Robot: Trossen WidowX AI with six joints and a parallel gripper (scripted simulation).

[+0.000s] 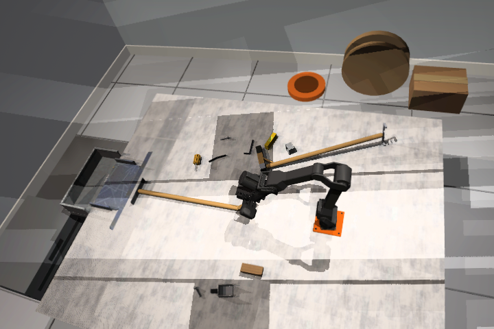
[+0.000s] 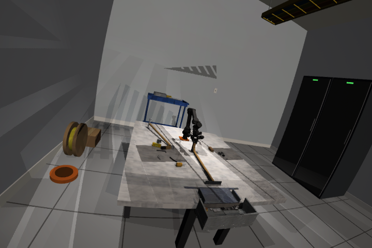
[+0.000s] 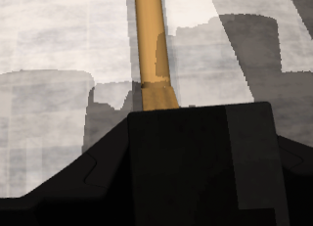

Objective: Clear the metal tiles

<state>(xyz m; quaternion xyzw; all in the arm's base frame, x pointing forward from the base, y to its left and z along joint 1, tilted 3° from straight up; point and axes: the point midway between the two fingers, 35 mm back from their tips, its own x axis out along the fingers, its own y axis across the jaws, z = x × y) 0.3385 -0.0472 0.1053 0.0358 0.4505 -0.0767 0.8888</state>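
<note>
Metal tiles are seen inside the catch box, beside the bluish bench plate; just short of the plate, the scraper's dark blade is held out on its wooden handle, whose near end is clamped in the jaws above the table

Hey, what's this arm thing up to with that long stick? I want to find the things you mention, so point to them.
The black robot arm [image 1: 294, 177] [image 2: 192, 115] grips a long wooden-handled scraper [image 1: 189, 199] [image 2: 202, 163] [image 3: 153, 40] in its end effector. The scraper's dark, wide blade is on the arm's side of the bluish steel bench plate [image 1: 117, 186] [image 2: 218, 195]. No loose tiles show on the plate, and small metal pieces lie in the open grey catch box [image 1: 75, 207] [image 2: 230, 220] beyond.
</note>
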